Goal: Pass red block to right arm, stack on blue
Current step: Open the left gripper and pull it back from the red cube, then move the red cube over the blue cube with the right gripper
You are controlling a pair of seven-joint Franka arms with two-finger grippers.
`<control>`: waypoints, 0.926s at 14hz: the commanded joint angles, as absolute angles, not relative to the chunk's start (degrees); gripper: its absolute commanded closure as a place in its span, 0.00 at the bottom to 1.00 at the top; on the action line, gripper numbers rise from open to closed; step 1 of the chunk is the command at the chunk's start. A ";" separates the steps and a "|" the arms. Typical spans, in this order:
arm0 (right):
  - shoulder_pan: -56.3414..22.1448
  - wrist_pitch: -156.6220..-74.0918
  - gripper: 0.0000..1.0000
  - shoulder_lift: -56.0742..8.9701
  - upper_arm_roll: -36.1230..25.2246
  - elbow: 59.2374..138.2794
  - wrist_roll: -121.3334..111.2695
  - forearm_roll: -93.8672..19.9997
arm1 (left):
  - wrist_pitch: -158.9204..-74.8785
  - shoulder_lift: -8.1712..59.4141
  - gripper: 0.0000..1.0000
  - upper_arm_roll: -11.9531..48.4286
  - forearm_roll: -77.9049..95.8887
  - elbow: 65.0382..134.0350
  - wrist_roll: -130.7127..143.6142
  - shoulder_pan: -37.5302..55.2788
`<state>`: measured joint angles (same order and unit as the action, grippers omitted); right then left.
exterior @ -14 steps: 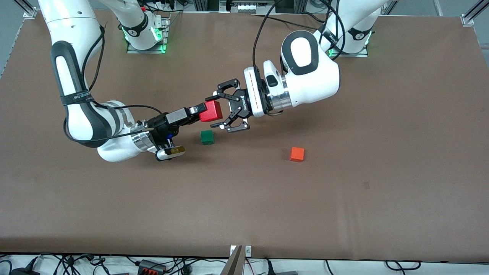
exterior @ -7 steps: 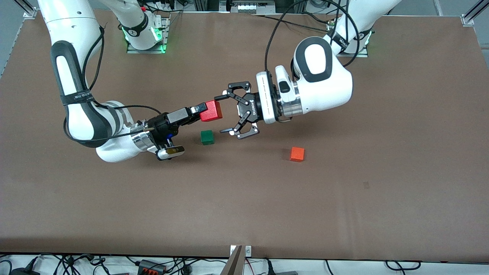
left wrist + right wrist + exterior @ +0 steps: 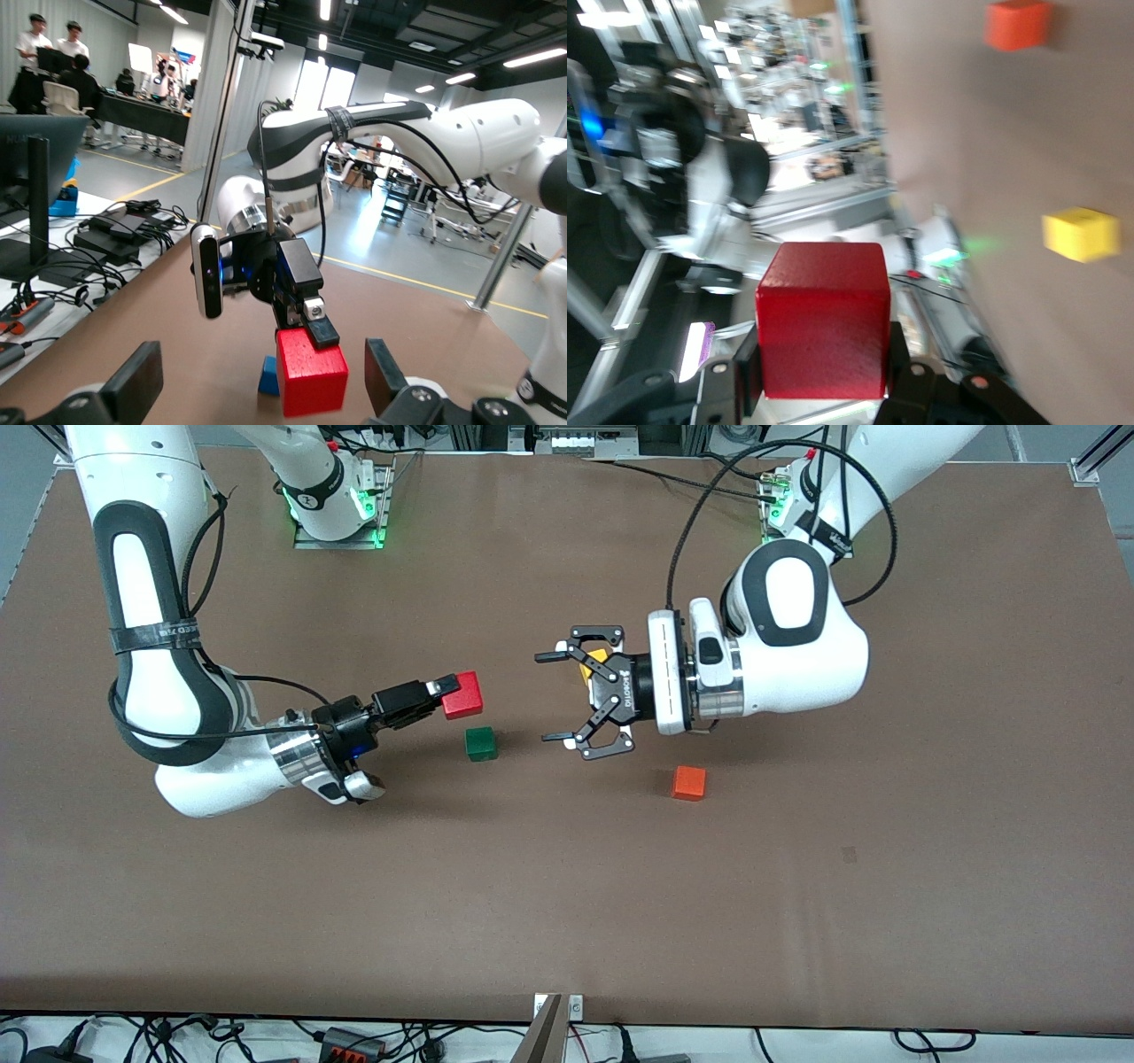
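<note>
My right gripper (image 3: 450, 689) is shut on the red block (image 3: 463, 695) and holds it in the air beside the green cube. In the right wrist view the red block (image 3: 824, 317) fills the space between the black fingers (image 3: 749, 367). My left gripper (image 3: 549, 698) hangs open, well apart from the block and facing it, with nothing between its fingers. The left wrist view shows the red block (image 3: 310, 381) in the right gripper (image 3: 306, 319). The blue cube (image 3: 268, 376) lies on the table below that hand. The front view mostly hides the blue cube under the right wrist.
A green cube (image 3: 481, 743) lies on the brown table (image 3: 567, 903) between the two hands. An orange cube (image 3: 688, 782) sits nearer the front camera, below the left wrist. A yellow cube (image 3: 594, 662) shows through the left gripper's fingers.
The left gripper let go of the red block, opened wide and drew back toward its own end of the table. The right gripper kept the block and pulled it slightly toward its own end.
</note>
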<state>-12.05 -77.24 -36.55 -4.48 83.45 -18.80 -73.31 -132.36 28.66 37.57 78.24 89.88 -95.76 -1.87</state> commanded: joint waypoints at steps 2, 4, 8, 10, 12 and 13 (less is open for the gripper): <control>-12.57 -80.49 1.00 -36.30 -5.98 80.42 -18.54 -53.69 | -123.77 26.90 0.00 38.14 62.80 89.48 -82.83 -6.49; -12.66 -85.14 1.00 -35.60 -5.80 80.42 -18.72 -38.66 | -118.07 26.72 0.00 37.71 57.15 88.60 -75.01 -7.90; -12.75 -89.29 1.00 -34.10 -5.89 81.03 -18.55 -15.43 | -112.51 26.01 0.00 37.71 43.62 88.59 -61.89 -9.58; -12.57 -90.87 1.00 -33.23 -5.98 82.43 -17.76 -9.08 | -109.09 26.10 0.00 37.44 38.96 88.77 -57.68 -10.54; -12.83 -94.72 1.00 -30.51 -6.68 86.64 -14.70 -3.81 | -106.27 26.02 0.00 37.09 30.37 88.68 -50.31 -11.51; -13.09 -97.79 1.00 -28.24 -6.68 90.49 -12.85 -1.26 | -106.09 26.02 0.00 37.18 25.80 88.59 -47.84 -11.60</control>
<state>-12.28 -93.14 -33.87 -6.39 82.65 -16.03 -5.29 -107.95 27.03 37.21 32.21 88.40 -52.91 -10.74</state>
